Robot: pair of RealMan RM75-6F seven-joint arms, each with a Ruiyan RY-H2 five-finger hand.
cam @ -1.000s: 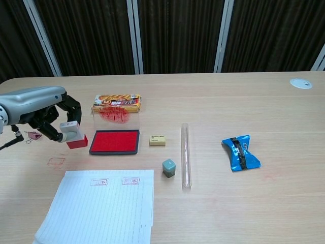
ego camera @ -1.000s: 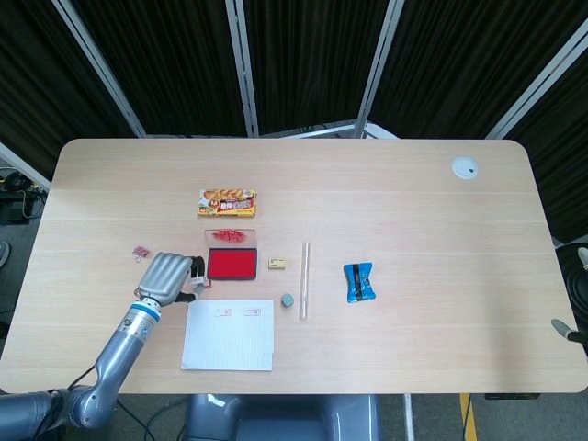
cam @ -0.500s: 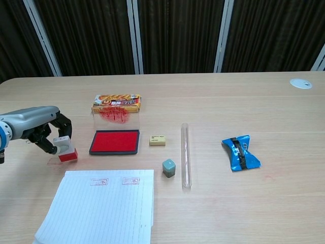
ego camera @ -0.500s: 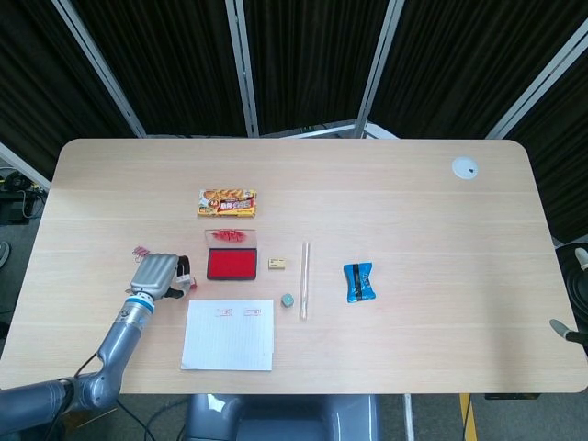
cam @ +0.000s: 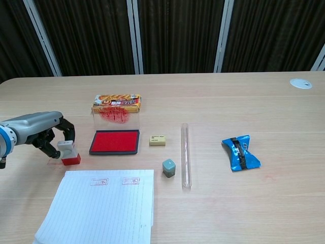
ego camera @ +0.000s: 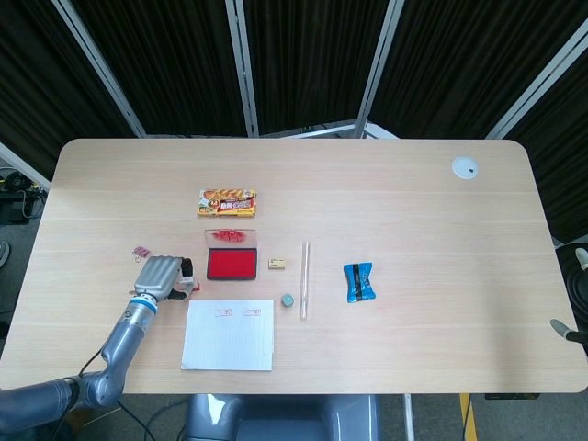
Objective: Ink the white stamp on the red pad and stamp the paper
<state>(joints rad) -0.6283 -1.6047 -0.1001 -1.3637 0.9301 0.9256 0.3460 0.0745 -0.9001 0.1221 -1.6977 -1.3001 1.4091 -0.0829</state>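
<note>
Table [cam: 213, 101]: wooden top that carries everything; the red pad serves as the landmark below.
Paper [cam: 101, 208]: lined sheet lying in front of the red pad, nearer the robot; two faint red imprints show side by side near its top edge.
Red pad [cam: 115, 141]: open, its ink face up, its clear lid standing at the far edge.
Left hand [cam: 43, 133]: left of the red pad, low at the table, fingers curled around the white stamp, holding it.
White stamp [cam: 68, 152]: upright just left of the red pad, its red base on or just above the table, beyond the paper's top-left corner; contact with the surface cannot be told.
Right hand: only its fingertips seen, at the right edge of the head view.
Progress: judging by the two marks, stamping of the paper looks done at least twice.
Left to do: the stamp seems to be going down beside the pad; releasing it and drawing the hand clear would likely finish.
</note>
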